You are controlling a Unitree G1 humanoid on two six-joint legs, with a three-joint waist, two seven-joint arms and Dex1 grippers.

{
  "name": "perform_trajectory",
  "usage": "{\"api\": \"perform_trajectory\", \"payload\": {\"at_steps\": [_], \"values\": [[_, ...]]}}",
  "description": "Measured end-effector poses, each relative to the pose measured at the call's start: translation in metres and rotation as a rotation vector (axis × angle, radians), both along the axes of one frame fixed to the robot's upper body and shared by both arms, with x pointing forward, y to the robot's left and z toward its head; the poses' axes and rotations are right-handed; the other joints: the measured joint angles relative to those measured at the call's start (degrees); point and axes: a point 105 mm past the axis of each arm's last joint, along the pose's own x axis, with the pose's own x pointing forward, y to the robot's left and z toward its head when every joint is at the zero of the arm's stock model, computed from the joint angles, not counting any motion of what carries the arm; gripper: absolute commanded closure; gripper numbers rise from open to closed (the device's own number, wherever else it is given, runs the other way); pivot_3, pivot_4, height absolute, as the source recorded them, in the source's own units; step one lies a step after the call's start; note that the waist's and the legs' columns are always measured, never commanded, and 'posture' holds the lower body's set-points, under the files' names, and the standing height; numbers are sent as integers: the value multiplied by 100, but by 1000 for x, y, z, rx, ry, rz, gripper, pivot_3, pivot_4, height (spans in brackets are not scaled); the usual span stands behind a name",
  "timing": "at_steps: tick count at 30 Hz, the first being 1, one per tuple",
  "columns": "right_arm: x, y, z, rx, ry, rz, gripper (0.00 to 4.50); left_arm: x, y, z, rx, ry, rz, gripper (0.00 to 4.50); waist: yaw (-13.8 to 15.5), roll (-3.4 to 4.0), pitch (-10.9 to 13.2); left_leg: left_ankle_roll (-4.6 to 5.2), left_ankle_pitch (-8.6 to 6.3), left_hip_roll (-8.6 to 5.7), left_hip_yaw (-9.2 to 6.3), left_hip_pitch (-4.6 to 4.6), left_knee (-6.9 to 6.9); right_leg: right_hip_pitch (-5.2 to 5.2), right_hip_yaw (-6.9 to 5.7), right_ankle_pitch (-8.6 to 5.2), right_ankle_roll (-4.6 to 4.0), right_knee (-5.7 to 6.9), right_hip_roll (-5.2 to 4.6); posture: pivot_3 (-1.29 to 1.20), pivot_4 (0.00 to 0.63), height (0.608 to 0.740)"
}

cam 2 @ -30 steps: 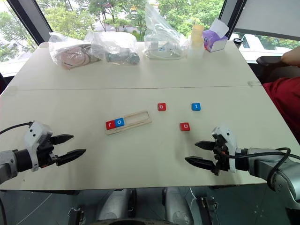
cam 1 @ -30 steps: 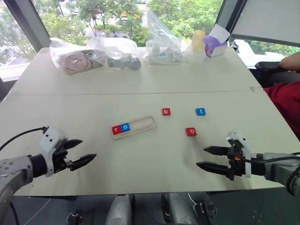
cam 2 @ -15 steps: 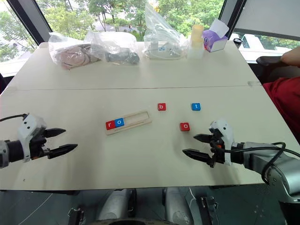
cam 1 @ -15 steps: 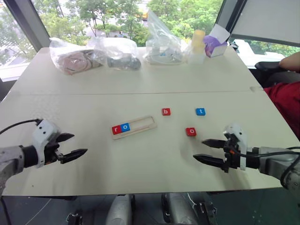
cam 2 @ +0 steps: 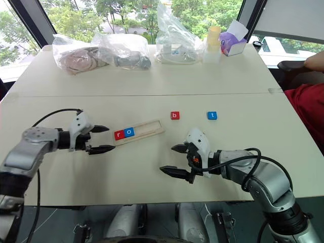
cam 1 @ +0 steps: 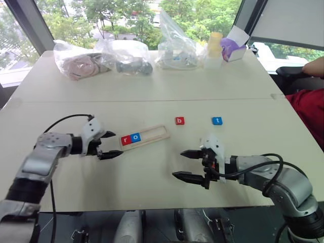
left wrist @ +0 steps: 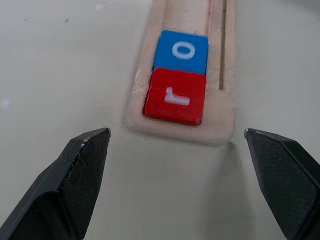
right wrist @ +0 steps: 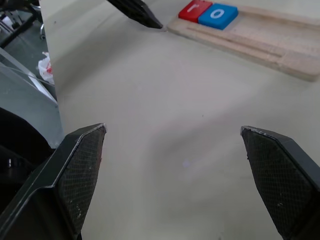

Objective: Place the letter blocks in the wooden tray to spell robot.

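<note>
Bright, even daylight pouring in from the windows [cam 1: 126, 20] behind the table [cam 1: 152, 96], greenery outside a bit blown out. Soft, faint shadows only on the pale tabletop. Slight wide-angle bending toward the edges in the head views. Wrist views sharp mid-frame, black fingertips [left wrist: 82, 170] up close a little soft.

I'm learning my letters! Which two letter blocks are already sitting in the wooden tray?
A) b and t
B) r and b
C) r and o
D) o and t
C: the red r block and the blue o block lie side by side at one end of the wooden tray.
</note>
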Motion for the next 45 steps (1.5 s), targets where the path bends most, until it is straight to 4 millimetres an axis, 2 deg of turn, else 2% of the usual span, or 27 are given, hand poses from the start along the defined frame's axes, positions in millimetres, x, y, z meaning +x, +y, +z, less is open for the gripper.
{"api": "perform_trajectory", "payload": {"at_steps": [6, 9, 12, 13, 14, 19, 22, 28, 34, 35, 36, 42, 45], "values": [[-1, -2, -4, -19, -8, -30, 48, 8, -18, -5, 7, -23, -68, 0, -4, 0, -2, 0, 0, 1, -3, 4, 3, 3, 0, 1, 1, 7, 5, 0, 150, 740], [1, -4, -5, -28, -17, -50, 48, 11, -21, -9, 7, -42, -76, 0, 11, 0, -10, 0, 0, 0, -4, 9, 8, 13, 0, 1, 2, 8, 3, 0, 150, 740], [2, -4, -5, -29, -22, -60, 0, 11, -22, -12, -1, -46, -86, 758, 14, 0, -21, 0, 0, 0, -5, 18, 10, 26, -1, 0, 2, 7, 1, 0, 150, 740], [2, -4, -5, -29, -22, -61, 0, 11, -23, -13, -6, -45, -87, 1199, 13, -1, -26, 0, 0, 1, -6, 20, 10, 30, -1, 0, 2, 7, 1, 0, 150, 740], [2, -5, -5, -29, -21, -63, 0, 11, -23, -13, -6, -47, -88, 1384, 12, -1, -29, 0, 0, 1, -7, 24, 11, 34, -2, 0, 1, 7, 1, 0, 150, 740], [4, -9, -3, -28, -33, -85, 0, 11, -23, -14, -7, -44, -90, 1383, 6, 0, -35, 0, 0, 1, -12, 33, 10, 44, -2, -1, 0, 6, 2, 0, 150, 740], [11, -19, 1, -20, -48, -145, 0, 11, -24, -11, -5, -43, -110, 1383, 8, -1, -35, 0, 0, 1, -12, 31, 10, 44, -2, -1, 0, 5, 1, 0, 150, 740], [16, -44, 3, 1, -46, -265, 0, -4, -36, -4, 64, -20, -344, 1383, 6, -2, -35, 0, 0, 0, -8, 20, 8, 38, -9, -1, 2, 0, 3, 0, 150, 740], [16, -55, -5, -6, -29, -332, 0, 10, -43, -3, 102, -44, -421, 1383, -11, -2, -34, 1, 0, -6, -6, 20, 10, 38, -9, -1, 2, 0, 9, 0, 150, 740], [16, -55, -6, -4, -27, -340, 0, 10, -45, -4, 100, -39, -426, 372, -13, -2, -34, 1, 0, -6, -6, 20, 10, 38, -9, 0, 2, 0, 10, 0, 150, 740], [16, -54, -7, 2, -26, -346, 0, 10, -46, -7, 108, -29, -432, 57, -18, -2, -34, 1, 0, -6, -6, 19, 10, 37, -9, 0, 3, 0, 11, 0, 150, 740], [19, -56, -8, -3, -39, -393, 0, 3, -46, -10, 103, 3, -443, 19, -17, -1, -35, 1, 0, 1, -12, 21, 8, 36, -9, 0, 4, 2, 9, 0, 150, 740], [33, -52, 1, 35, -85, -439, 0, 2, -44, -11, 97, -8, -416, 19, -38, -2, -36, 1, 0, 1, -15, 25, 9, 36, -6, 1, 4, 7, 11, 0, 150, 740]]}}
